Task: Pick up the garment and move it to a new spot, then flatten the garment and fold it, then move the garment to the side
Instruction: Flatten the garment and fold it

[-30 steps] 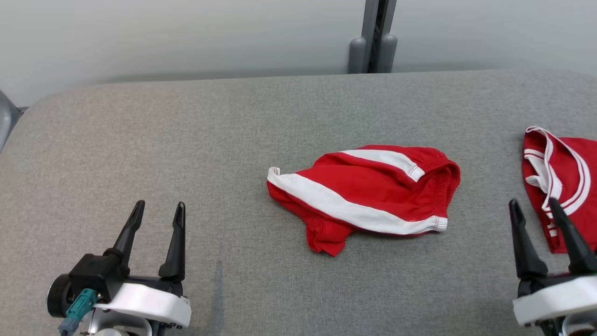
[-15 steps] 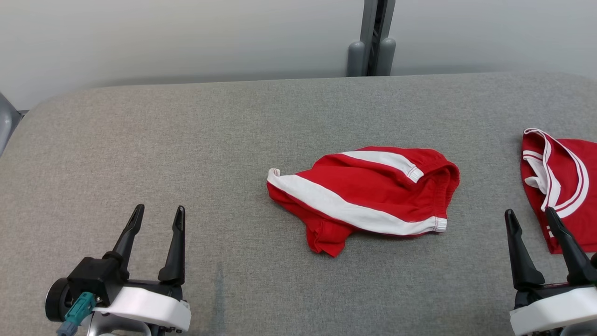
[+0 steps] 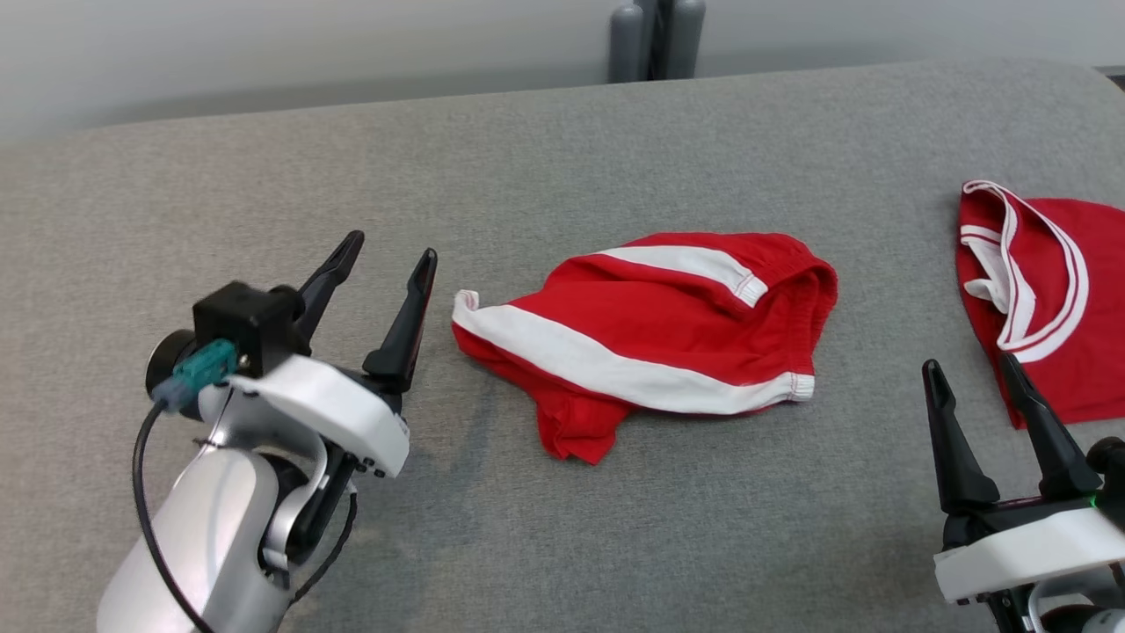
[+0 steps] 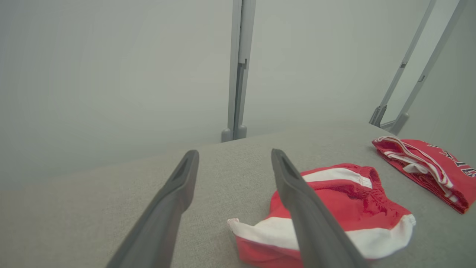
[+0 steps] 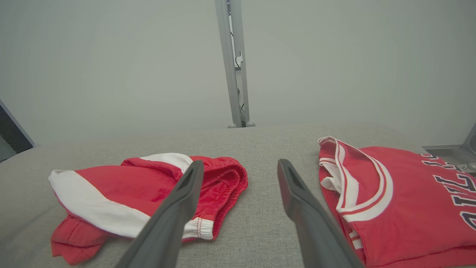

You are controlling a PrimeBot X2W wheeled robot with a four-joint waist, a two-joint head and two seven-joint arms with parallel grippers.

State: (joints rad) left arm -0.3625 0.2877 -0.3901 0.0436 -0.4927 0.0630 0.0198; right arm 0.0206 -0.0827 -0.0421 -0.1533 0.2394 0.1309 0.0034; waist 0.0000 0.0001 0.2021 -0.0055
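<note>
Left gripper (image 3: 391,246) has come up from the lower left, jaws wide apart and empty, and is now just beside the left tip of the red shorts (image 3: 668,334); the camera has shifted too. Shorts lie crumpled at frame centre on the grey table (image 3: 264,158), long axis left-right, to that gripper's right. Left arm looks nearer. Right gripper (image 3: 967,362), lower right, apart and empty, near a red shirt (image 3: 1055,299).
</note>
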